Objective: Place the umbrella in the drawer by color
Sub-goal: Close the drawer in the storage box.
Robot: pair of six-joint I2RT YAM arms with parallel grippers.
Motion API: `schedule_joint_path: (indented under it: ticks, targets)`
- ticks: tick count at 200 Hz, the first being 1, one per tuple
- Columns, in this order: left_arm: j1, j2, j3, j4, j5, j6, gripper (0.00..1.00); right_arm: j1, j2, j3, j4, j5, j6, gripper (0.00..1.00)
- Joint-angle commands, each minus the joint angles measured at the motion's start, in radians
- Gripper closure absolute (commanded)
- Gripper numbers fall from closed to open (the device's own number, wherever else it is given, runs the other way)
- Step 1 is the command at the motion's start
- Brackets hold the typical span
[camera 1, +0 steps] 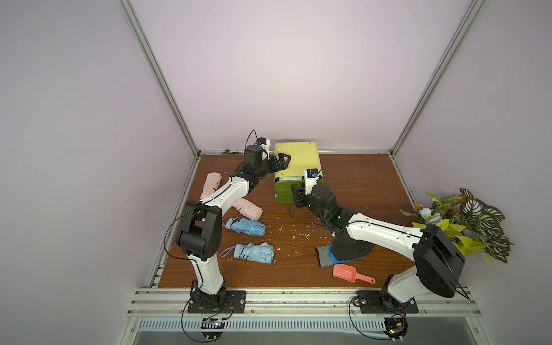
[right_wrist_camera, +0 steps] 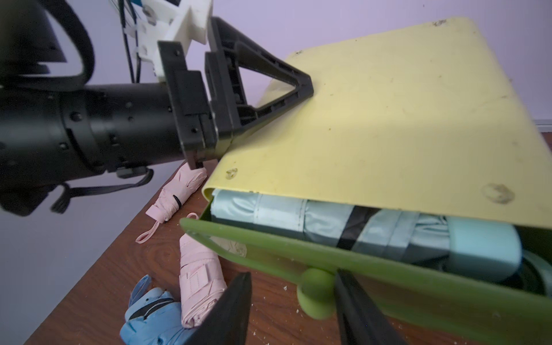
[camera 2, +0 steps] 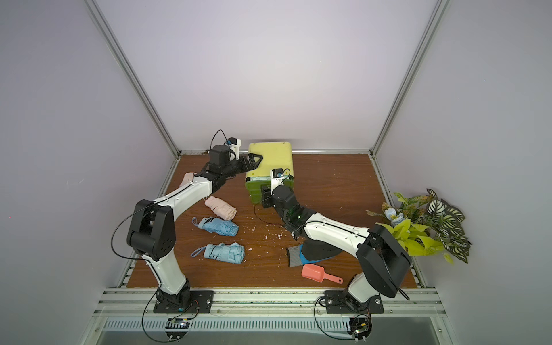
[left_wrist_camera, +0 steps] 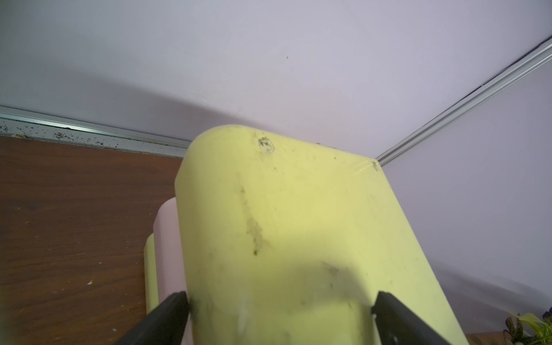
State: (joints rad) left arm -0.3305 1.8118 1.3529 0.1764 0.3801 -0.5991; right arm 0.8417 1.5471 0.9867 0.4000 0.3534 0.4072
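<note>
Right claw (right_wrist_camera: pixel 292 273) straddles drawer knob (right_wrist_camera: pixel 316 298); blue umbrella (right_wrist_camera: pixel 358 233) lies crosswise inside.

A robotics lab cell — aluminium frame (camera 1: pixel 161 74), bare lilac walls (camera 1: pixel 283 74), 2 bolted-down robot arms (camera 1: pixel 230 191) (camera 1: pixel 385 231).

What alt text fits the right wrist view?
A green drawer stands partly open under a yellow cabinet top, with a folded pale blue umbrella inside. The right gripper straddles its round knob. Two pink umbrellas and a blue one lie on the table.

The cabinet (camera 1: pixel 300 159) is pale yellow, its drawer (camera 1: pixel 282 192) green, one umbrella (camera 1: pixel 248 209) pink, the scoop (camera 1: pixel 345 271) coral.
</note>
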Motion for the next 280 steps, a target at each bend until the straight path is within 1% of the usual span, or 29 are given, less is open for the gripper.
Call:
schedule_joint_path:
  ticks: [1, 35, 63, 89, 121, 156, 161, 179, 198, 214, 232, 255, 280]
  targets:
    - [-0.046, -0.025, -0.036, -0.040, 0.045, -0.012, 0.00, -0.022, 0.012, 0.063, 0.054, -0.025, -0.034, 0.48]
    - [-0.056, -0.078, -0.060, -0.019, 0.047, -0.025, 0.00, -0.031, 0.025, 0.070, 0.050, -0.018, -0.061, 0.48]
    - [-0.063, -0.119, -0.091, 0.001, 0.047, -0.035, 0.00, -0.045, 0.034, 0.057, 0.121, -0.066, -0.083, 0.48]
    - [-0.065, -0.153, -0.120, 0.009, 0.046, -0.039, 0.00, -0.050, 0.042, 0.063, 0.145, -0.051, -0.105, 0.47]
    - [-0.065, -0.205, -0.174, 0.004, 0.027, -0.015, 0.00, -0.068, 0.035, 0.037, 0.166, -0.062, -0.103, 0.47]
    - [-0.064, -0.304, -0.319, -0.031, -0.095, 0.064, 0.00, -0.097, -0.018, -0.021, 0.159, -0.109, -0.072, 0.46]
    - [-0.064, -0.316, -0.347, -0.031, -0.110, 0.071, 0.00, -0.102, -0.026, -0.025, 0.148, -0.119, -0.072, 0.45]
    - [-0.065, -0.361, -0.439, -0.004, -0.134, 0.093, 0.00, -0.107, -0.057, -0.029, 0.075, -0.160, -0.079, 0.44]
    - [-0.064, -0.377, -0.489, 0.021, -0.135, 0.103, 0.00, -0.108, -0.096, -0.050, 0.009, -0.202, -0.065, 0.44]
    - [-0.065, -0.370, -0.489, 0.029, -0.141, 0.101, 0.00, -0.107, -0.129, -0.104, 0.012, -0.228, -0.014, 0.43]
    - [-0.065, -0.337, -0.454, 0.025, -0.145, 0.094, 0.00, -0.108, -0.141, -0.188, 0.102, -0.245, 0.050, 0.42]
    - [-0.065, -0.302, -0.421, 0.036, -0.125, 0.072, 0.00, -0.108, -0.103, -0.226, 0.165, -0.256, 0.107, 0.42]
    - [-0.065, -0.300, -0.411, 0.045, -0.117, 0.070, 0.00, -0.109, -0.043, -0.250, 0.265, -0.281, 0.158, 0.41]
